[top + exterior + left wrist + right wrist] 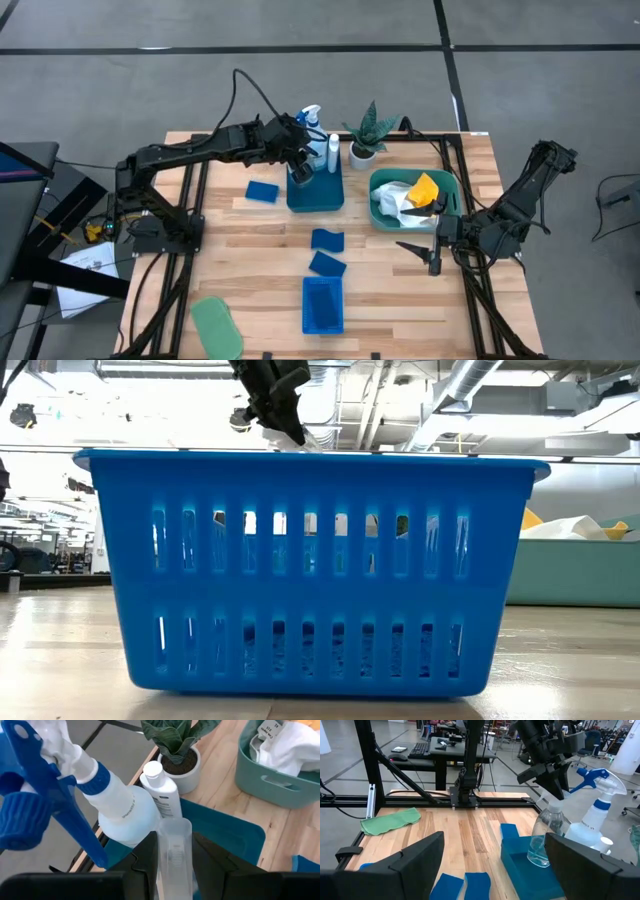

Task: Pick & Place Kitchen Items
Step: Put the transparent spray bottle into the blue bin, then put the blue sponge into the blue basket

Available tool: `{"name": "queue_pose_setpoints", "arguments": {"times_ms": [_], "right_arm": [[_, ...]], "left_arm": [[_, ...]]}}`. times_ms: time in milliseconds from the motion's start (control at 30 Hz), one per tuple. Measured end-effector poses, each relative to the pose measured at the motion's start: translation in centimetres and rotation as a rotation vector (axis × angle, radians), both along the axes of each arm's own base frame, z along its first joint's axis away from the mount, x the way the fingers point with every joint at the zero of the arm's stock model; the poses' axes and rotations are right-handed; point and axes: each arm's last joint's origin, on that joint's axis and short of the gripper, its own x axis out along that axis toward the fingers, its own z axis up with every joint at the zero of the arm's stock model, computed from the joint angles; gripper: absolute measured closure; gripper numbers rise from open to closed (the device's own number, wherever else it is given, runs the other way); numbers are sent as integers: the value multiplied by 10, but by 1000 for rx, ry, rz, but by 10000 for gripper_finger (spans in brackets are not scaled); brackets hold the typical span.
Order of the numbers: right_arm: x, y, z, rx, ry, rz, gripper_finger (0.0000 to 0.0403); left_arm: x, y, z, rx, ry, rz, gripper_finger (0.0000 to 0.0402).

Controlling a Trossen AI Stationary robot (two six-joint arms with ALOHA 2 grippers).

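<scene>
On the left, the left gripper (175, 857) pinches the neck of the clear bottle (542, 837), which hangs upright below it, its base in the far blue tray (318, 195) just beside the spray bottle (112, 802) and the white bottle (162, 790). Its long axis is vertical, so I judge the coming move to be a simple release and straight lift. On the right, the right gripper (432, 256) waits with its fingers spread wide, near the teal tub (385, 215) of cloths (405, 195).
</scene>
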Motion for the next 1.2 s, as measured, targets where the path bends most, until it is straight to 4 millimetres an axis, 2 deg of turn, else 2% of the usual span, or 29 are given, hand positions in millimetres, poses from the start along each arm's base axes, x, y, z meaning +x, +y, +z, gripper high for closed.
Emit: {"name": "queue_pose_setpoints", "arguments": {"times_ms": [500,967,1200], "right_arm": [[0,0,0,-2,2,0,67],[0,0,0,-2,2,1,67],[0,0,0,-2,2,1,67]], "left_arm": [[-1,2,0,16,13,19,297],[-3,1,3,66,19,51,205],[-14,-8,20,85,-42,33,188]]}}
